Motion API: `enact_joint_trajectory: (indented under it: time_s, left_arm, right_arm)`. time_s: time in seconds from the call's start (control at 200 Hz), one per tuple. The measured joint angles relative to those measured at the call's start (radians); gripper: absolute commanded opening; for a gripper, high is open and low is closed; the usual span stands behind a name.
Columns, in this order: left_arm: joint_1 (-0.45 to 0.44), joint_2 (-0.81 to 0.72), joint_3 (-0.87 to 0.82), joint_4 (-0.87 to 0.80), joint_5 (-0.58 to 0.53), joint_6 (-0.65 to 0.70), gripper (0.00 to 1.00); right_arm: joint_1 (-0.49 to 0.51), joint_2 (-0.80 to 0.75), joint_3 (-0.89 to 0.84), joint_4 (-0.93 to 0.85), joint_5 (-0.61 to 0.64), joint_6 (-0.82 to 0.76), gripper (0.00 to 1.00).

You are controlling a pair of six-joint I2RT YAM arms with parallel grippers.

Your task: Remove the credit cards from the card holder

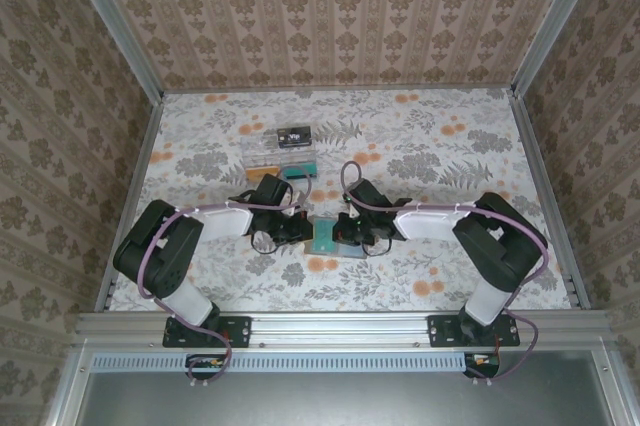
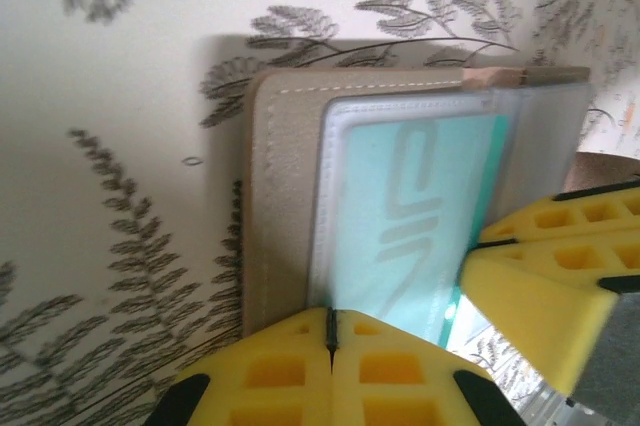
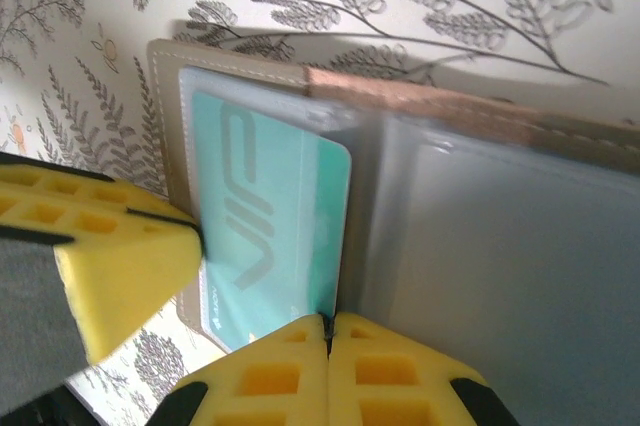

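Note:
The card holder (image 1: 352, 252) lies open on the floral table between the two arms, taupe outside (image 2: 285, 206) with clear pocket panels (image 3: 500, 246) inside. A teal credit card (image 3: 275, 216) marked VIP sits in one pocket, and its inner side sticks out of the pocket toward the holder's middle fold. My right gripper (image 3: 328, 324) is shut on that card's near corner. My left gripper (image 2: 331, 326) is shut on the edge of the holder beside the same pocket. In the top view the left gripper (image 1: 304, 231) and the right gripper (image 1: 346, 233) meet over the holder from either side.
A clear plastic tray (image 1: 262, 153) stands behind the holder, with a black card (image 1: 292, 134) and a teal card (image 1: 298, 172) on it. Metal rails and patterned walls close in the table (image 1: 450, 156) on three sides.

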Motion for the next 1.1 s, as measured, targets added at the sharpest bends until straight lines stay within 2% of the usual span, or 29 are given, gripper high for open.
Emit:
enact_joint_trajectory:
  time_s: [0.215, 0.27, 0.325, 0.46, 0.645, 0.75, 0.825, 1.1]
  left_arm:
    - [0.012, -0.013, -0.009, -0.024, -0.009, 0.001, 0.0]
    - [0.011, -0.013, -0.009, -0.024, -0.009, 0.001, 0.0]
    - [0.011, -0.013, -0.009, -0.024, -0.009, 0.001, 0.0]
    - [0.009, -0.013, -0.009, -0.024, -0.009, 0.001, 0.0]
    - [0.005, -0.013, -0.009, -0.023, -0.012, 0.0, 0.0]
    - [0.004, -0.013, -0.009, -0.022, -0.013, 0.0, 0.0]
    - [0.004, -0.013, -0.009, -0.022, -0.014, 0.0, 0.0]
    - [0.004, -0.013, -0.009, -0.023, -0.016, 0.0, 0.0]
  right_arm:
    - [-0.02, -0.052, -0.05, -0.001, 0.0, 0.0, 0.0]
    - [-0.02, -0.052, -0.051, 0.0, 0.0, 0.0, 0.09]
    - [-0.02, -0.052, -0.051, 0.001, -0.001, 0.003, 0.23]
    - [-0.02, -0.051, -0.057, 0.022, -0.004, 0.016, 0.28]
    - [-0.02, -0.021, -0.058, 0.078, -0.021, 0.033, 0.26]
    - [-0.02, -0.011, -0.061, 0.1, -0.026, 0.046, 0.13]
    - [-0.02, -0.011, -0.064, 0.111, -0.028, 0.054, 0.07]
    - [-0.056, -0.08, -0.133, 0.143, -0.031, 0.047, 0.06]
